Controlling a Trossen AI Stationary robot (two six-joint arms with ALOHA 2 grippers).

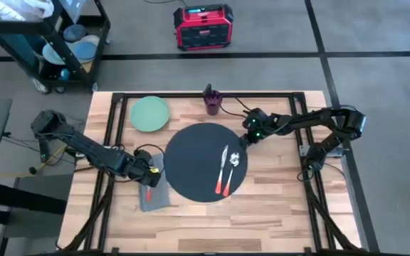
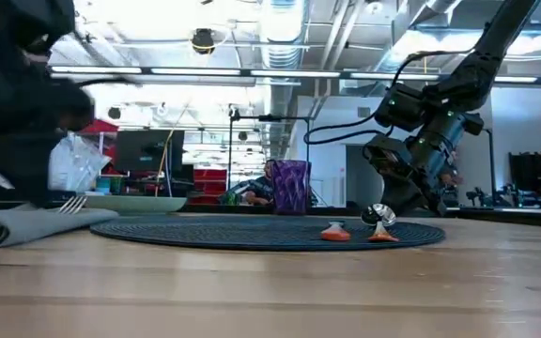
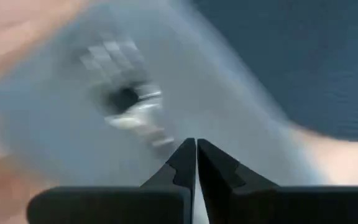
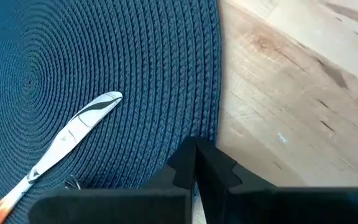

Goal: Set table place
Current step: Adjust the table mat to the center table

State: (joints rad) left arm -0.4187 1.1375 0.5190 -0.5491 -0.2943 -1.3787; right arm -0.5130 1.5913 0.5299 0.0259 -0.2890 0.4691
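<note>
Left gripper [image 1: 146,171], jaws closed empty, over napkin [image 1: 155,193] beside mat [image 1: 205,162] for fork; right gripper [image 1: 250,134] closed, hovering at mat's edge.

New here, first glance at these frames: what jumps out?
The big round dark mat at the middle of the wooden table, with a knife and a spoon with orange handles lying on its right part. The left gripper sits shut over the grey napkin at the mat's left edge; the right gripper, also shut, hovers at the mat's far right edge. A pale green plate and a purple cup wait at the far side.
</note>
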